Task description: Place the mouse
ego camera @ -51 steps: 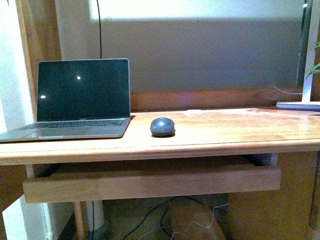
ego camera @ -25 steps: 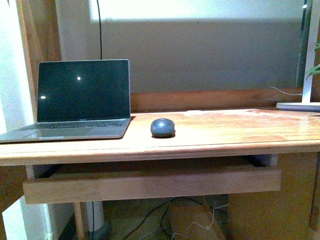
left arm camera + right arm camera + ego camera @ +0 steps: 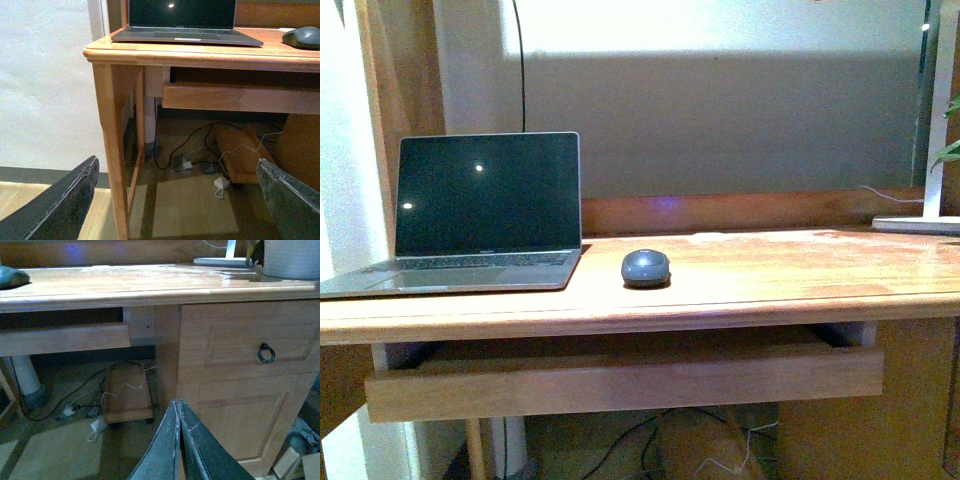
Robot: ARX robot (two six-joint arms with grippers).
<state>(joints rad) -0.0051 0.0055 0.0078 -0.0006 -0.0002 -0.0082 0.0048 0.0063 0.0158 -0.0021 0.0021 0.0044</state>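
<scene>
Wooden desk [image 3: 770,270] carries the mouse [image 3: 646,267] just right of the open laptop [image 3: 480,210], its long axis seemingly running front to back, while both arms hang below the desktop, left gripper [image 3: 175,200] spread wide and empty, right gripper [image 3: 178,440] pressed closed on nothing.

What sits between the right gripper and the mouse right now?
The desk edge does: the right gripper hangs shut below desktop level in front of the drawers, while the mouse rests on top beside the laptop. Nothing on the desktop itself crowds the mouse.
</scene>
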